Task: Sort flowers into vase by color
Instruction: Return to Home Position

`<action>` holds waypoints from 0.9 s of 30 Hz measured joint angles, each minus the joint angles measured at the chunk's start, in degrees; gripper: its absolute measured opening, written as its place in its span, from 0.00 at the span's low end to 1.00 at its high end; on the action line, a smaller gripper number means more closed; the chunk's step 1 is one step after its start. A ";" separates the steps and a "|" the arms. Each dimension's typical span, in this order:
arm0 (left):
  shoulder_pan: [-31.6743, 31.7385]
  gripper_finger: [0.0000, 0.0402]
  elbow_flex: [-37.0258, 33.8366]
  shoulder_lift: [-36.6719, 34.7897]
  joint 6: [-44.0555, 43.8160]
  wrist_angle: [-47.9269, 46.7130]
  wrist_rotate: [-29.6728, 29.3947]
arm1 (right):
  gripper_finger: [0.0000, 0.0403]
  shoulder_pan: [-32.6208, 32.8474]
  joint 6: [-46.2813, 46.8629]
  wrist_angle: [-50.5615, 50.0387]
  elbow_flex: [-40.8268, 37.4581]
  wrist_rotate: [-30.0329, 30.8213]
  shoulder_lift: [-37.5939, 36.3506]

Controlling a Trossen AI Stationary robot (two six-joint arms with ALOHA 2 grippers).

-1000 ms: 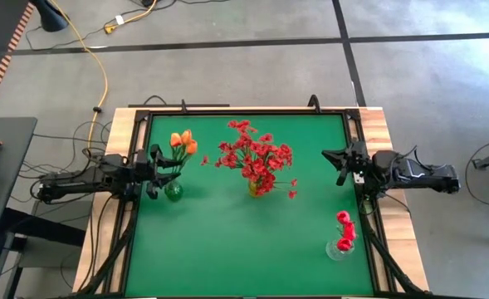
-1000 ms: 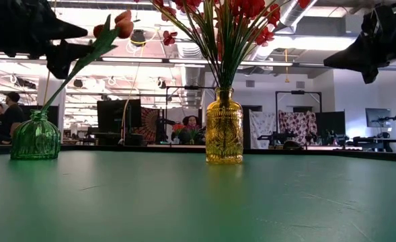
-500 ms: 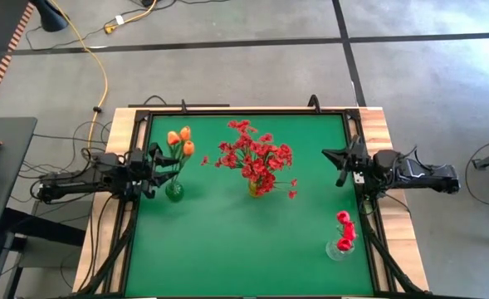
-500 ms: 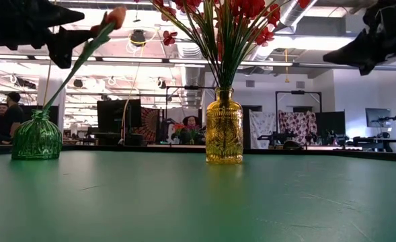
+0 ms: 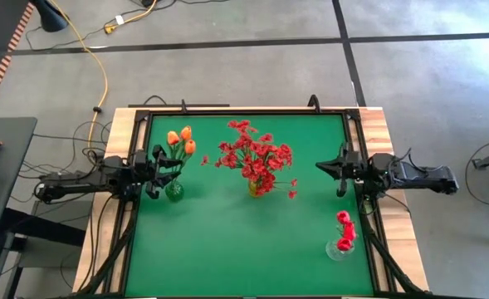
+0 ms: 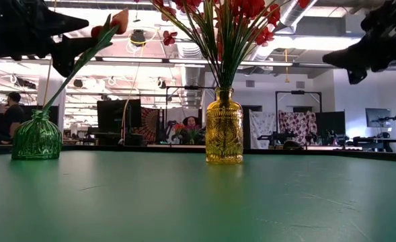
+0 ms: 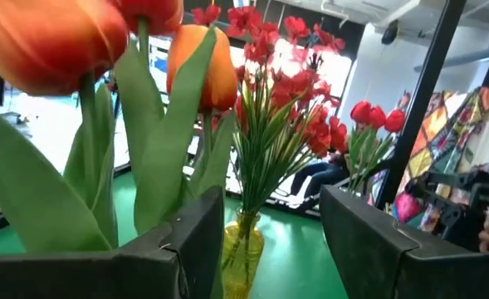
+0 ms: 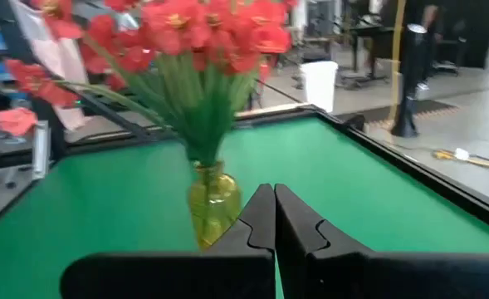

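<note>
On the left edge of the green table (image 5: 227,249), the left gripper (image 5: 168,162) hovers beside the orange tulips (image 5: 182,141). Its fingers (image 7: 198,241) stand apart and hold nothing, and the stems rise just outside one of them. The tulips stand in a green glass vase (image 5: 173,192) near the left side and lean away from the arm.

At the middle of the table a yellow glass vase (image 6: 224,134) holds a wide spray of small red blossoms (image 5: 256,156). One blossom hangs low at the spray's right fringe, and it cannot be told whether it lies loose.

On the right, the right gripper (image 5: 323,164) sits high at the table's edge, well apart from every vase, with its fingers (image 8: 252,224) pressed together on nothing. Nearer the front right corner, a clear vase (image 5: 339,248) holds the red-pink buds (image 5: 344,224).

No stem shows lying on the table. Each colour appears to have a vase of its own, so the sorting looks finished. What seems left is only for the two arms to draw clear, the left one with care, since it is so close to the tulips.
</note>
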 joint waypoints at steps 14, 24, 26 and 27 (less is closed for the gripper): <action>0.01 0.47 0.00 -0.04 -3.12 1.21 -1.03 | 0.05 0.00 1.08 14.66 -9.05 -10.36 0.33; 0.01 0.47 0.00 -0.04 -2.67 0.57 0.09 | 0.07 0.00 -9.50 13.40 -9.09 -12.93 0.26; -0.01 0.47 -0.02 -0.05 -1.26 0.54 0.52 | 0.07 -0.04 -10.83 13.38 -9.09 -12.82 0.28; 0.00 0.47 0.00 -0.04 -0.83 0.51 0.50 | 0.07 -0.04 -10.87 13.38 -9.09 -12.73 0.28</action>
